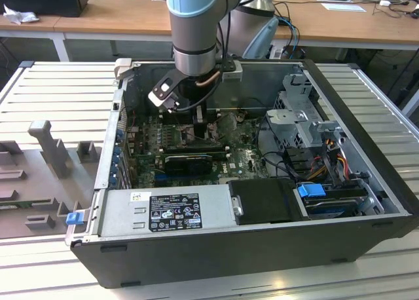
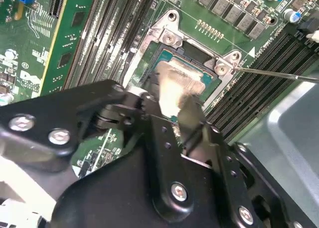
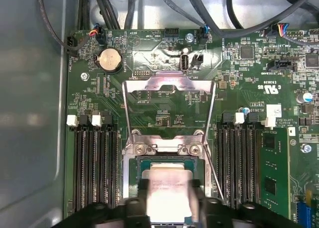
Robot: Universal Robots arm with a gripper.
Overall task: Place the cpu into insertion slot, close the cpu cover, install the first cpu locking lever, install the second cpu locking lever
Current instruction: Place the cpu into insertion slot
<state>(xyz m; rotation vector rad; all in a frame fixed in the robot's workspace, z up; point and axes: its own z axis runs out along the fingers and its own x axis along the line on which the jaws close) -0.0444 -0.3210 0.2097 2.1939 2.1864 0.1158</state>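
The gripper (image 3: 169, 202) is still closing around the cpu (image 3: 168, 184), not yet clamping it, with a finger (image 3: 141, 198) on each side. In both wrist views the cpu is sitting squarely over the insertion slot (image 3: 135, 164), inside its metal rim. Whether it is resting quite flat on the contacts I cannot tell. The cpu cover (image 3: 169, 81) is standing swung open, away from the slot's hinge edge and over the motherboard (image 3: 99, 88). A thin locking lever (image 3: 213, 171) is running along one side of the slot, beside the memory slots (image 3: 239, 163). In the exterior view the arm is reaching down into the open computer case (image 1: 262, 254).

As I judge it, the danger is lying in the seating. A chip going down slightly turned or tilted would be bending the socket's contacts. Fingers dragging on its edges while letting go would be pulling it off its seat.
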